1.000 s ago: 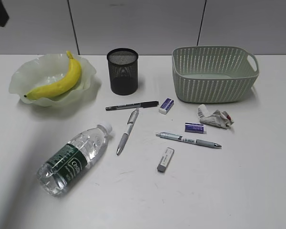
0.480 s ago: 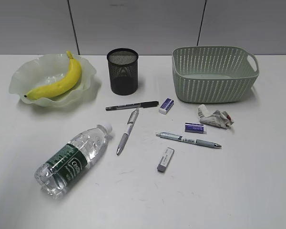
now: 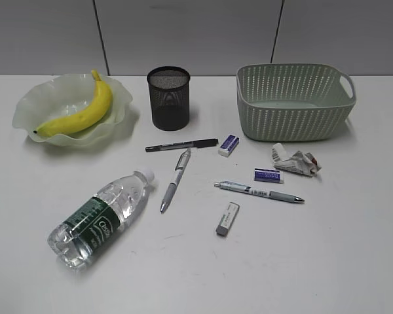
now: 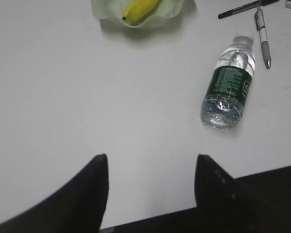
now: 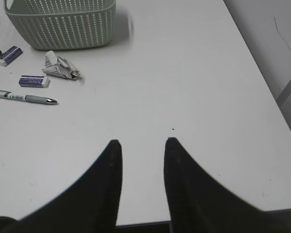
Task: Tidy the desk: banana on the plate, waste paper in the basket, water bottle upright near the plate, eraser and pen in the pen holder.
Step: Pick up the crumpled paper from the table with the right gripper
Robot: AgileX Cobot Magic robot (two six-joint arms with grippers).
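The banana (image 3: 78, 111) lies in the wavy-rimmed plate (image 3: 26, 108) at the back left of the desk (image 3: 327, 261). In front of it the water bottle (image 3: 101, 219) lies on its side, cap toward the middle. Three pens (image 3: 181, 144) (image 3: 175, 180) (image 3: 259, 191) and three erasers (image 3: 228, 145) (image 3: 268, 175) (image 3: 227, 218) are scattered before the black mesh pen holder (image 3: 169, 98). The waste paper (image 3: 295, 160) sits just in front of the basket (image 3: 295, 101). My left gripper (image 4: 152, 158) hangs open and empty over bare desk, well short of the water bottle (image 4: 229, 85). My right gripper (image 5: 143, 141) is open and empty, away from the waste paper (image 5: 60, 67).
Neither arm shows in the exterior view. The desk's right edge (image 5: 276, 104) runs close to my right gripper. A grey panelled wall (image 3: 196, 33) stands behind the desk.
A dark part of the left arm at the top left corner and its shadow along the left side have gone from the exterior view. The objects have not moved.
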